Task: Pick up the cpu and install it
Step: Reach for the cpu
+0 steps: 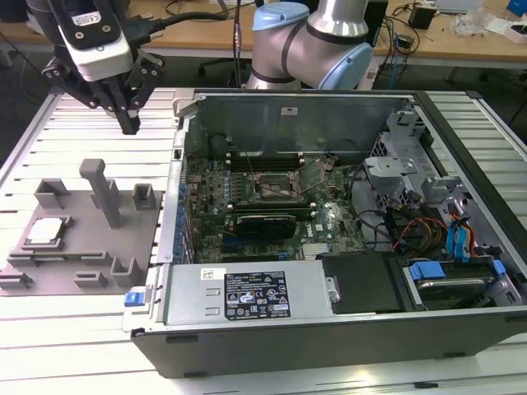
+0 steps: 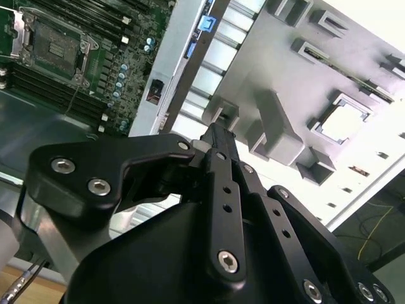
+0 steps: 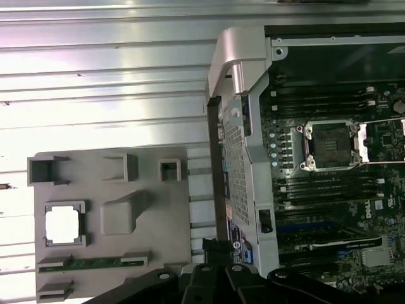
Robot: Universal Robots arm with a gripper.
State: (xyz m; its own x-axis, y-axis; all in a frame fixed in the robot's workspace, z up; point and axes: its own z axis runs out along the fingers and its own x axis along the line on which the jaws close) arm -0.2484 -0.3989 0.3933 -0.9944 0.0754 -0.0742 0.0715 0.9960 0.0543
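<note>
In the exterior view, the black two-fingered claw [image 1: 130,123] hangs in the air above the pale slatted metal table [image 1: 74,346]. Its fingers are pressed together into one point and nothing is between them. The cpu [image 1: 45,231], a small flat square chip with a silver-grey top, lies lower than the claw and toward the exterior view's left of it. It sits flat in a square pocket of the grey plastic fixture plate [image 1: 82,220]. The open dark metal computer case [image 1: 288,95] lies toward the exterior view's right of the claw. On the green board inside it, the metal-framed processor socket [image 1: 276,188] stands open.

In the second wrist view, the claw's closed tips [image 2: 219,130] hover over the fixture's near edge, close to a small upright block. The cpu [image 2: 347,121] rests in its pocket well beyond the tips, and the socket [image 2: 54,47] lies off to the opposite side.

In the first wrist view, the cpu [image 3: 62,225] and the socket [image 3: 330,147] lie on opposite sides of the claw [image 3: 214,253], both apart from it.
</note>
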